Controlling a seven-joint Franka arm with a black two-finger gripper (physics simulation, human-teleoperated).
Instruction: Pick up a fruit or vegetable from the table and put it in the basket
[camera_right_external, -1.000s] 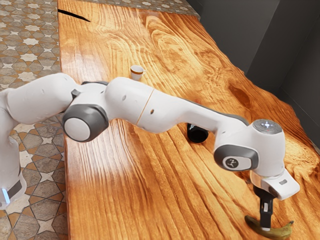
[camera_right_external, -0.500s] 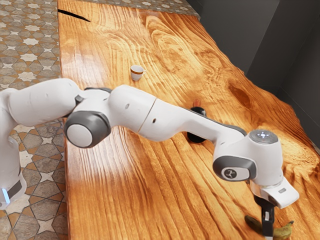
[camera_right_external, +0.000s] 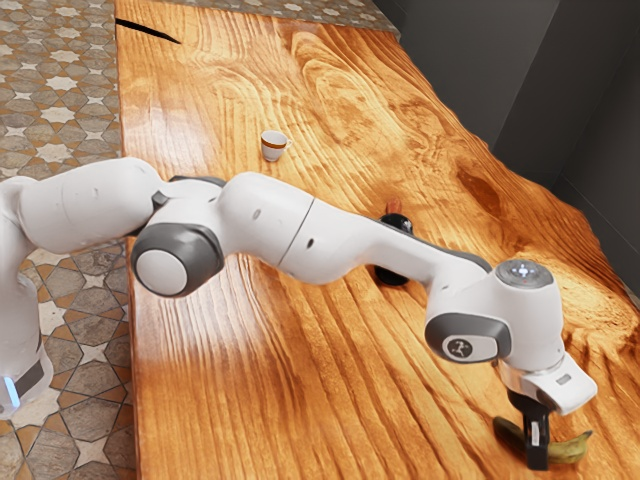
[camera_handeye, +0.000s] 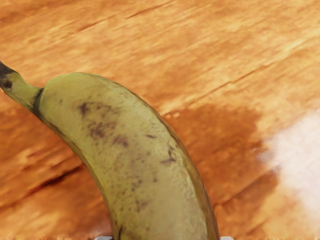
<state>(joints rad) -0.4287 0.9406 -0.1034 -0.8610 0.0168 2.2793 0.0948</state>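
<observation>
At the lower right of the exterior view, my gripper (camera_right_external: 537, 462) points down across the middle of the banana (camera_right_external: 572, 449), whose ends stick out on either side of it. Seen from the hand, the greenish-yellow banana (camera_handeye: 135, 150) with brown specks curves away to its dark stem. The tips of my gripper (camera_handeye: 165, 238) press against its two opposite sides, so the gripper is shut on it. A shadow lies on the wood beside the banana.
A white cup with an orange-brown band (camera_right_external: 273, 145) stands on the wooden table (camera_right_external: 230, 400), far from the hand. Behind the forearm, a dark object with a reddish top (camera_right_external: 398, 222) is partly hidden. Dark grey walls rise beyond the table's edge.
My hand first dipped lower over the banana. Since then the gripper and banana have risen slightly together in the exterior view, and the fingers have taken hold of it.
</observation>
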